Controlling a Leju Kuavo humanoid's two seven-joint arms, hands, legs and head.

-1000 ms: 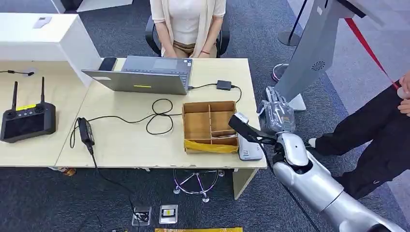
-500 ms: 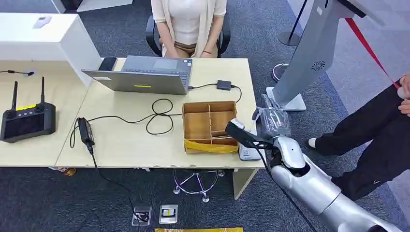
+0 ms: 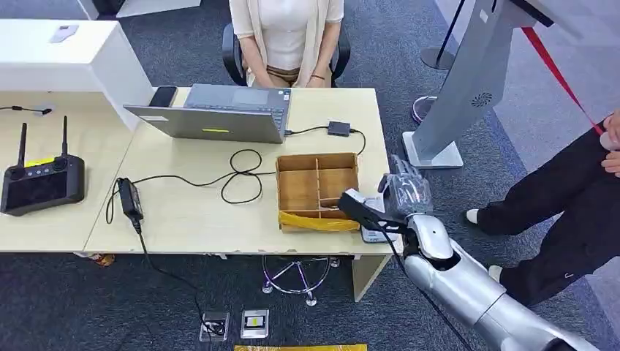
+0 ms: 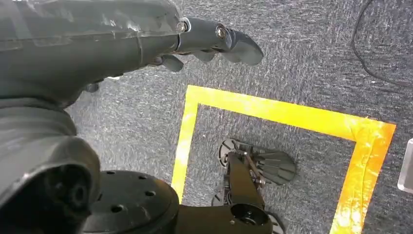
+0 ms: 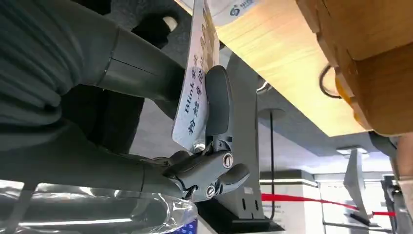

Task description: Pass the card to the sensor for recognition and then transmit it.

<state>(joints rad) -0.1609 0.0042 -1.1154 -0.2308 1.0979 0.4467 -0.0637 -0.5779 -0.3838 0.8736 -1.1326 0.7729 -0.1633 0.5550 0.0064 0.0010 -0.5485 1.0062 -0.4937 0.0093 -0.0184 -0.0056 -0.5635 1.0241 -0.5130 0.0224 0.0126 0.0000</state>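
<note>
Beside pale wood desk (image 3: 190,212), right hand (image 5: 160,146) pinches thin printed card (image 5: 197,73).

Right table corner crowded, tabletop bare in front of the laptop

The right hand (image 3: 406,191) is hemmed between the wooden divided box (image 3: 317,190) and the grey kiosk stand (image 3: 468,80); a looped cable (image 3: 241,175) crosses the bare table (image 3: 190,219) left of the box.

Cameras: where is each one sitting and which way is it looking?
Head view: high on the robot, looking down at the table; the right hand shows.
Left wrist view: behind the left hand, looking at carpet and yellow tape.
Right wrist view: behind the right hand pinching the card, by the table edge.
Head and right wrist views share the wooden box.
</note>
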